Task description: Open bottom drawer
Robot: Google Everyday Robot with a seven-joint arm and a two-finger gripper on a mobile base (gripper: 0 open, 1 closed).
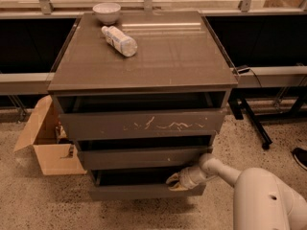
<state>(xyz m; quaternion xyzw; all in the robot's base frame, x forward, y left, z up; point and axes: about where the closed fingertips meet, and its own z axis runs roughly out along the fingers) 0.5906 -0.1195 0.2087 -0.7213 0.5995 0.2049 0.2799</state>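
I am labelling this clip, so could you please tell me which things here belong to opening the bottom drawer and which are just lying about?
Belongs to the job:
- bottom drawer, lowest of three
- gripper, at the top right edge of that drawer's front

Just lying about:
- white bowl and plastic bottle on the cabinet top
- scratched top drawer and middle drawer
- cardboard box on the floor, left

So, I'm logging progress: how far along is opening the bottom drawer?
Done: the gripper has reached the top edge of the bottom drawer, right of centre. In hand: the drawer shows a dark gap above its front, barely out. Left: pulling it fully open.
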